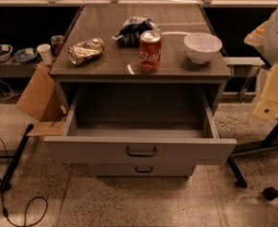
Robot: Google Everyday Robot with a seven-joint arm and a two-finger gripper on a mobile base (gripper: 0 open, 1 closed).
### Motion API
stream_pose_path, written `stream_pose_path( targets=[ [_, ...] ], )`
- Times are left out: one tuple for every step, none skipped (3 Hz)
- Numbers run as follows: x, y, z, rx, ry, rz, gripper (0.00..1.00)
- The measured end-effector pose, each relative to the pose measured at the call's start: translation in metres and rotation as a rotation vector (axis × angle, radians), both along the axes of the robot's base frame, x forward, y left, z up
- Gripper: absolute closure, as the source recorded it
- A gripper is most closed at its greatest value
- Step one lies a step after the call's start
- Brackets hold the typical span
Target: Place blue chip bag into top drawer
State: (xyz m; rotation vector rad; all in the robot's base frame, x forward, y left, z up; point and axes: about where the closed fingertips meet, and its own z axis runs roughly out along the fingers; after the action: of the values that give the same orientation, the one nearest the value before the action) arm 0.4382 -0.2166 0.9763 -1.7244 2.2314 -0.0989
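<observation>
The blue chip bag [131, 30] lies crumpled on the cabinet top, at the back middle, just behind an upright red soda can [150, 50]. The top drawer [141, 150] is pulled wide open below the cabinet top, and nothing shows inside it. Cream and white parts of my arm [273, 91] show at the right edge, beside the cabinet. My gripper itself is in view there.
A crushed gold-brown can [86, 50] lies at the left of the cabinet top and a white bowl [203, 46] stands at the right. The smaller lower drawer [143, 170] is shut. A cardboard flap [39, 98] stands left of the cabinet. Black stand legs [237, 172] and cables [16, 207] lie on the floor.
</observation>
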Motion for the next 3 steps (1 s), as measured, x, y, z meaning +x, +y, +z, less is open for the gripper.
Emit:
stream_pose_path(
  targets=[
    [0.0,0.0,0.0,0.0,0.0,0.0,0.0],
    [-0.0025,0.0018,-0.0005,0.031,-0.022,0.017,0.0],
    [0.0023,0.007,0.0042,0.046,-0.055,0.048,0.0]
  ],
)
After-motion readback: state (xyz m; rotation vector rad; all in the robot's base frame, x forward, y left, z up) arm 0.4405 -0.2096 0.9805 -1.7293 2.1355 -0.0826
